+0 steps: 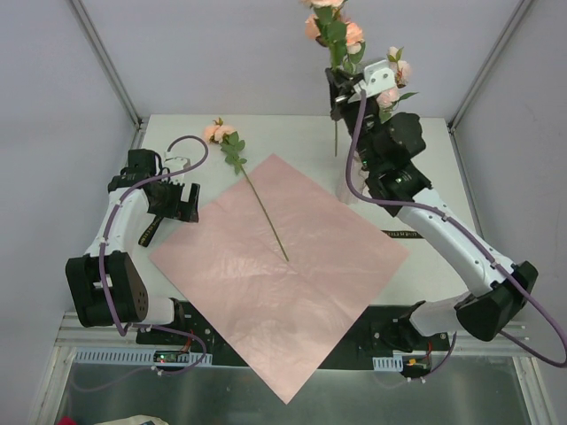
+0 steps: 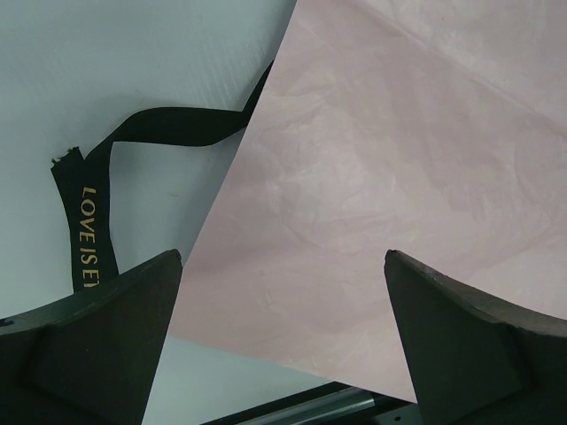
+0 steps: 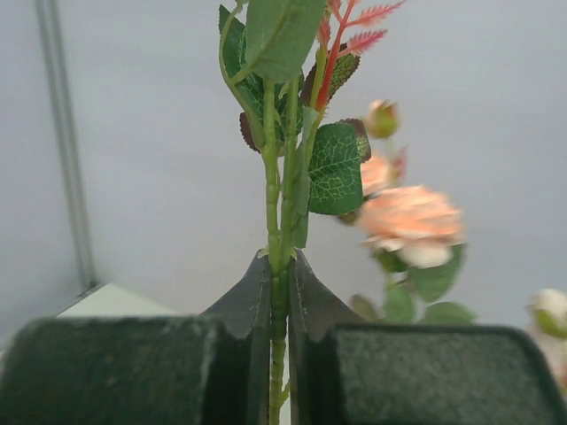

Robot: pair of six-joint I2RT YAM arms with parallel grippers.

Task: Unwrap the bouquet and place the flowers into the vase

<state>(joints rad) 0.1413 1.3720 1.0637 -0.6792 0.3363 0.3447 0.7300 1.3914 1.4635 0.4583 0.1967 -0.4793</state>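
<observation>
While the left gripper (image 1: 188, 204) hangs wide open and empty at middle left, above a black ribbon (image 2: 89, 230) beside the unfolded pink paper sheet (image 1: 292, 292), one rose (image 1: 257, 190) lies on that sheet, upper centre. At upper right the right gripper (image 3: 279, 292) pinches the flowers (image 1: 332, 31) by their stems, high up. Unwrapping looks done; next, the stems need lowering into the vase, which I cannot make out. White table (image 1: 301, 133), pale walls around.
</observation>
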